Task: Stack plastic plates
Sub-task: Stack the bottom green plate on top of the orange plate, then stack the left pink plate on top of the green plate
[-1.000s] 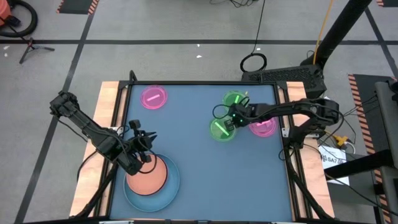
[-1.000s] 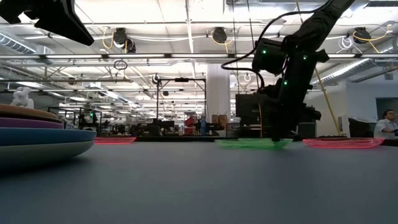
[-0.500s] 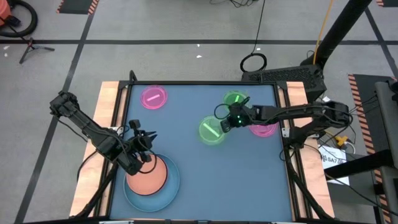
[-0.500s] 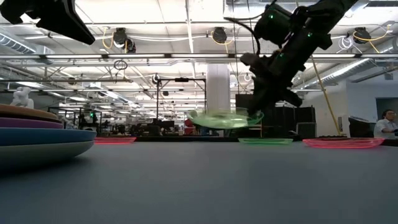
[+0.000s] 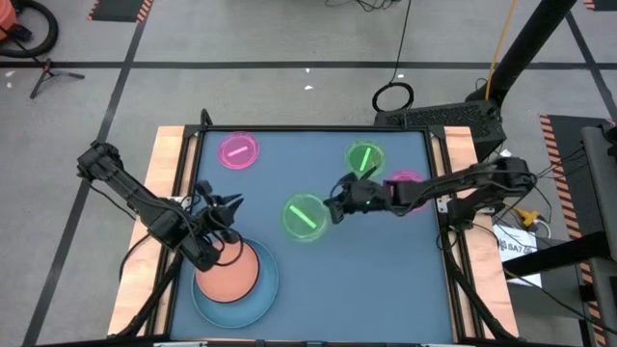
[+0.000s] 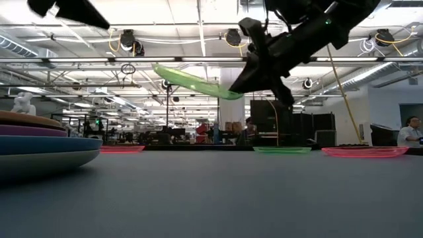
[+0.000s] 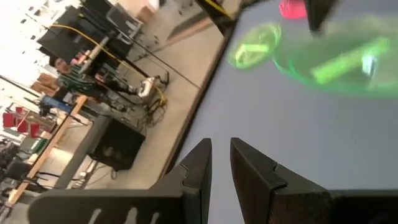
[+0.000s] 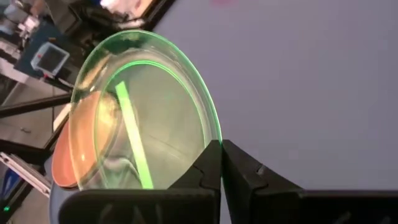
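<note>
right gripper [image 5: 335,210] clamped on green plate [image 5: 305,216], airborne, tilted

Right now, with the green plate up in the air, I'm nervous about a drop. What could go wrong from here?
1. The right hand pinches the small green plate only by its rim, and the plate hangs tilted in the low view; it could slip or swing out.
2. The left hand hovers beside the plate stack topped by the orange plate, so the arms could collide during delivery.
3. Released tilted, the plate might slide off the stack onto the table.
</note>
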